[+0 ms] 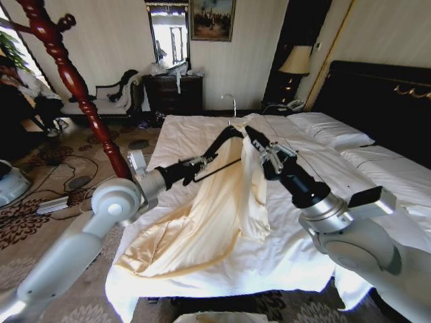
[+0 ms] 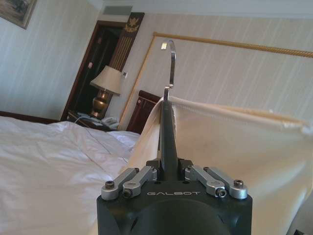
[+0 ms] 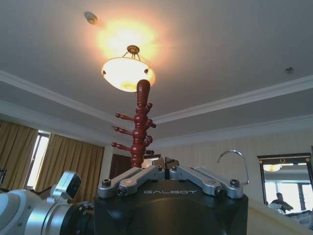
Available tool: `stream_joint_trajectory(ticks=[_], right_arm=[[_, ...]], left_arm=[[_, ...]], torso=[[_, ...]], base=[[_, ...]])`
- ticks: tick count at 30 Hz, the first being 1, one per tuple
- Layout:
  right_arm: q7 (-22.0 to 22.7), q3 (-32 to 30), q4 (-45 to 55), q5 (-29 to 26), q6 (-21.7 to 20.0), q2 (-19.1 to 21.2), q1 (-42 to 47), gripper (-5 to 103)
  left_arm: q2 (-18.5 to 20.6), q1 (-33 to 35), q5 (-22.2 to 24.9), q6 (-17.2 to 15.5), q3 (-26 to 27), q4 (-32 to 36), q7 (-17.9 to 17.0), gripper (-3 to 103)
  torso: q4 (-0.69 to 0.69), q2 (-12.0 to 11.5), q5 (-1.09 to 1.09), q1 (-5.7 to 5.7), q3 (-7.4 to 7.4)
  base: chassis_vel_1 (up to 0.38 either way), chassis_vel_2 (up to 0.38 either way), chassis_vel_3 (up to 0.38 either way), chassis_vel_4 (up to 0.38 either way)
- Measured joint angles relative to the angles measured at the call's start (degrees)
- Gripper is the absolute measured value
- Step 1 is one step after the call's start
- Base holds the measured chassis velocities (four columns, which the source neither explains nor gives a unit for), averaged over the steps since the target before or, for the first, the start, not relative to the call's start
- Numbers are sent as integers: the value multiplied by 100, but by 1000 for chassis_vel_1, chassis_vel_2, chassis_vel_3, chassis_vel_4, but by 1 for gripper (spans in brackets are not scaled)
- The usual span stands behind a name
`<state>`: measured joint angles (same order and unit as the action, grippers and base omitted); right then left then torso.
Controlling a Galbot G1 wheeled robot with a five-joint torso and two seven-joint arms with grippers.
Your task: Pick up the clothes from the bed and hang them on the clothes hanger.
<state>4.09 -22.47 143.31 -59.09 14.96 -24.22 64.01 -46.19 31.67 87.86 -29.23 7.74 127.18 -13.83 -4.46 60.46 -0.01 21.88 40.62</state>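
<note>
Fingers of the left gripper (image 2: 168, 169) clamp the black clothes hanger (image 2: 167, 132), lifting the cream shirt (image 1: 215, 202) above the bed (image 1: 296, 256); the right gripper (image 1: 259, 145) seems closed at the shirt's collar.

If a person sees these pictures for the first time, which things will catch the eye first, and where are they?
First, the cream-yellow shirt, raised over the middle of the white bed on a black hanger whose silver hook points up. The left gripper is shut on the hanger, and the right gripper meets it from the other side. A red wooden coat stand rises at the robot's left.
</note>
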Motion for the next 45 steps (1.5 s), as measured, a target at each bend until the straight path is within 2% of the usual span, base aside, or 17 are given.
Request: stream_joint_trajectory(ticks=[5, 7, 8, 13, 15, 19, 21, 24, 25, 27, 28, 30, 32, 33, 35, 37, 45], right_arm=[[-82, 4, -1, 233, 0, -46, 244, 0], [-164, 12, -2, 344, 1, -84, 354, 5], [-278, 36, -3, 457, 6, -123, 443, 16], [-615, 66, -4, 538, 68, -152, 627, 27], [-614, 30, -5, 471, 58, -167, 690, 37], [97, -152, -5, 10, -159, -219, 477, 48], [875, -458, -152, -433, -453, -215, 139, 59], [964, -825, -490, -851, -631, -121, 59, 70], [717, -1140, -806, -1274, -704, 9, 14, 76], [75, -1373, -1295, -1545, -704, 202, -98, 86], [75, -1373, -1295, -1545, -704, 202, -98, 86], [-730, -1424, -1787, -1592, -656, 361, -176, 91], [-1938, -1415, -2504, -1596, -579, 523, -226, 99], [-1938, -1415, -2504, -1596, -579, 523, -226, 99], [-3154, -1332, -3194, -1542, -550, 572, -248, 100], [-3758, -1225, -3573, -1484, -531, 528, -277, 100], [-4263, -1100, -4080, -1402, -496, 432, -318, 100]], left_arm=[[91, -67, 55, 5, 14, 5, -6, 18], [138, -72, 59, 12, 26, 18, -7, 18], [172, -73, 61, 16, 29, 21, -7, 18], [202, -103, 58, 26, 29, 6, -5, 18], [231, -127, 58, 28, 29, 0, -1, 18], [363, -116, 58, 32, 65, 20, 30, 18], [489, -68, 78, 34, 122, 108, 44, 18], [560, -47, 106, 34, 151, 184, 49, 18], [616, -36, 143, 34, 172, 259, 54, 18], [696, -32, 200, 34, 196, 360, 84, 18], [696, -32, 200, 34, 196, 360, 84, 18], [782, -38, 236, 34, 213, 423, 146, 18], [922, -89, 273, 89, 208, 487, 336, 18], [922, -89, 273, 89, 208, 487, 336, 18], [1071, -131, 300, 117, 183, 582, 571, 18], [1151, -133, 318, 118, 170, 667, 726, 18], [1275, 113, 305, 116, 120, 940, 1070, 18]], torso=[[-1, 0, 1, 0, 0], [0, 0, 1, 0, 0], [1, 0, 0, 0, 0], [0, 0, 0, 0, 0], [-1, 0, 0, -1, 0], [-1, 0, 2, -1, 0], [2, 0, 0, -1, 0], [3, 0, 1, 0, 0], [0, 0, 1, 0, 0], [-3, 0, 2, 0, 0], [-3, 0, 2, 0, 0], [0, 0, 1, -1, 0], [3, 0, -1, 0, 0], [3, 0, -1, 0, 0], [-2, 0, 4, 0, 0], [-2, 0, 4, 0, 0], [-1, 0, 1, 0, 0]], base=[[0, 0, 0, 0], [0, 0, 0, 0], [0, 0, 0, 0], [0, 0, 0, 0], [0, 0, 0, 0], [0, 0, 0, 0], [0, 0, 0, 0], [0, 0, 0, 0], [0, 0, 0, 0], [0, 0, 0, 0], [0, 0, 0, 0], [0, 0, 0, 0], [0, 0, 0, 0], [0, 0, 0, 0], [0, 0, 0, 0], [0, 0, 0, 0], [0, 0, 0, 0]])
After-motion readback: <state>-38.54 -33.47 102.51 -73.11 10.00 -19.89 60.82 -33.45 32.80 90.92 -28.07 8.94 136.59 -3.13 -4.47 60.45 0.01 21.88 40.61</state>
